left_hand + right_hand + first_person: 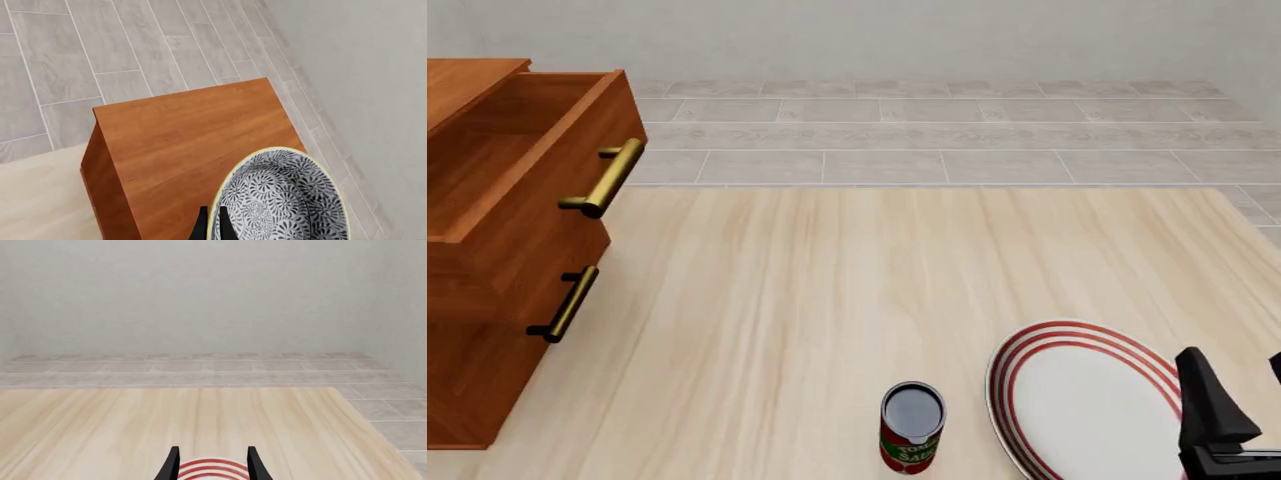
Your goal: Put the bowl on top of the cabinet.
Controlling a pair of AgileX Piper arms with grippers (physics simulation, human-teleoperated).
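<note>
Bowl [283, 197]: seen only in the left wrist view, above the flat top of the cabinet [193, 150], near its corner; whether it is resting on the wood or held just over it cannot be told.
Left gripper [210, 225]: two dark fingertips are closed narrowly on the bowl's pale yellowish rim, one on each side of it.
Cabinet: stood at the left edge of the table [854, 300] in the front view, its upper drawer [527, 165] pulled out, brass bar handles on both drawer fronts.
Right gripper [212, 465]: fingers are held apart with nothing between them, low over the plate [1088, 400].
Plate: white with red rings, laid flat at the table's near right.
Can [910, 428]: stood upright just beside the plate, on its left.
</note>
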